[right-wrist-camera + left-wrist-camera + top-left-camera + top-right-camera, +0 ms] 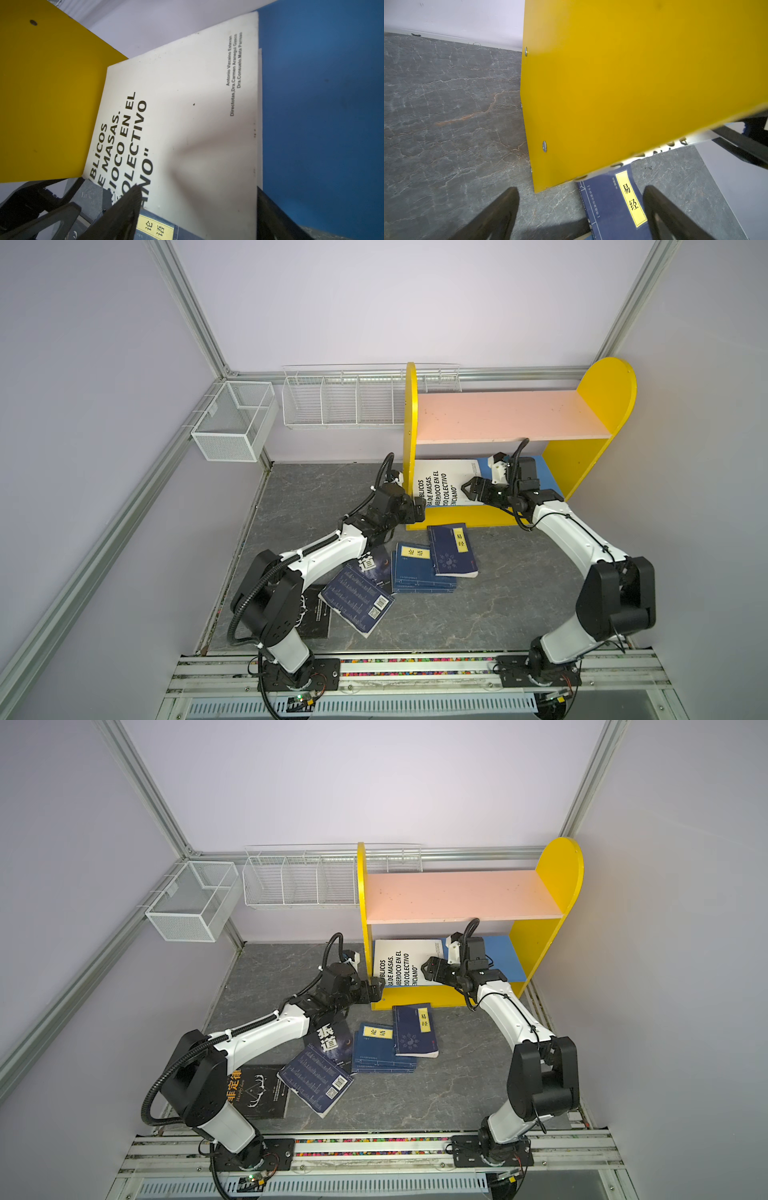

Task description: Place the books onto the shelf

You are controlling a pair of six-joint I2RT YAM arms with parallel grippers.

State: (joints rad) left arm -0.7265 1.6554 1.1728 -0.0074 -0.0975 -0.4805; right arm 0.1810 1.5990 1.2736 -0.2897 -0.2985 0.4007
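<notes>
Presently: white book (446,481) flat on blue board (545,477) of shelf (604,398), against yellow side (410,427); right gripper (466,490) wide open over its front edge, holding nothing; left gripper (419,508) open, empty, outside that side; best pushed squarely inboard, kept flat.

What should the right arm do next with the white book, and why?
Probably nudge the white book deeper onto the blue lower board: the right pincer hangs open over its near edge, which appears to jut past the board's front.
</notes>
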